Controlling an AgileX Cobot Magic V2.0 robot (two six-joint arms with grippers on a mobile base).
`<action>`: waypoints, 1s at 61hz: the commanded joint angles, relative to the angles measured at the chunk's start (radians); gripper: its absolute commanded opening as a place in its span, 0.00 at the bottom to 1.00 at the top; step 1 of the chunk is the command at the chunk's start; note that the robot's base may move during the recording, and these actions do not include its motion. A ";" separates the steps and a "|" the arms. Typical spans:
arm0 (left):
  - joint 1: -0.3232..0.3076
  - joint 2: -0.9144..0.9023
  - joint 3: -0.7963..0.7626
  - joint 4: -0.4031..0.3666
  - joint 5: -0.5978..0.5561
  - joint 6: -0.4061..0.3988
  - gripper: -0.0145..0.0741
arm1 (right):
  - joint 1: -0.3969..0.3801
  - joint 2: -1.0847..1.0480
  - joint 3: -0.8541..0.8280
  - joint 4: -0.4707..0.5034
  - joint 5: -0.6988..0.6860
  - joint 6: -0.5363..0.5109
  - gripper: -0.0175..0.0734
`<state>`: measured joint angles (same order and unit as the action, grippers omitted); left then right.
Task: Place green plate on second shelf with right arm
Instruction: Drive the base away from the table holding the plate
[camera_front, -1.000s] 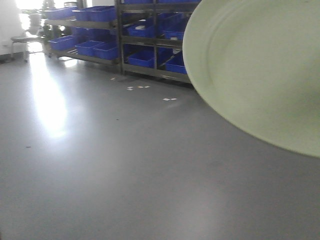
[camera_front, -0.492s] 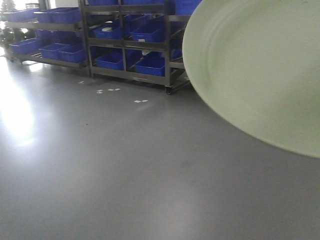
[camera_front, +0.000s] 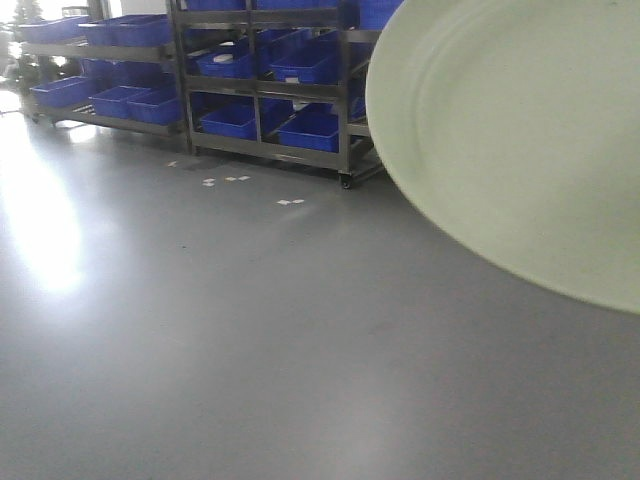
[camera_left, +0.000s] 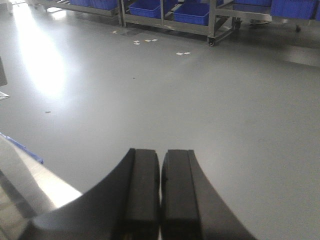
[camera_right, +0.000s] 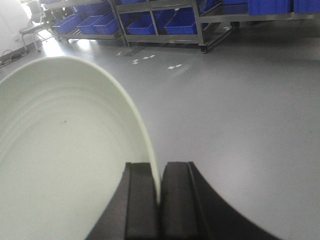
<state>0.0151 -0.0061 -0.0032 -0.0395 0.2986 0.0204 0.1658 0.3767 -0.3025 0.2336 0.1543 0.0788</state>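
The green plate (camera_front: 510, 140) is a large pale sage-green plate held up close to the front camera, filling the upper right of that view. In the right wrist view the green plate (camera_right: 65, 165) fills the left half, and my right gripper (camera_right: 160, 172) is shut on its rim, one black finger on each side of the edge. My left gripper (camera_left: 160, 160) is shut and empty, its two black pads together above the grey floor. The right gripper itself is hidden in the front view.
Metal shelving racks (camera_front: 262, 95) with several blue bins (camera_front: 310, 128) stand at the far side of the grey floor (camera_front: 250, 330). White scraps (camera_front: 290, 202) lie on the floor before them. A bright window glare (camera_front: 40, 220) is at the left.
The view has swung: the racks and bins shifted left across the frame, then slightly back right. The plate stays in the same place in view, still held by my right gripper.
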 joint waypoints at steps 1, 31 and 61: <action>-0.001 -0.021 0.040 -0.001 -0.080 0.000 0.30 | -0.006 0.003 -0.035 0.007 -0.106 0.002 0.25; -0.001 -0.021 0.040 -0.001 -0.080 0.000 0.30 | -0.006 0.003 -0.035 0.007 -0.106 0.002 0.25; -0.001 -0.021 0.040 -0.001 -0.080 0.000 0.30 | -0.006 0.003 -0.035 0.007 -0.106 0.002 0.24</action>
<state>0.0151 -0.0061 -0.0032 -0.0395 0.2986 0.0204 0.1658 0.3767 -0.3008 0.2336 0.1543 0.0788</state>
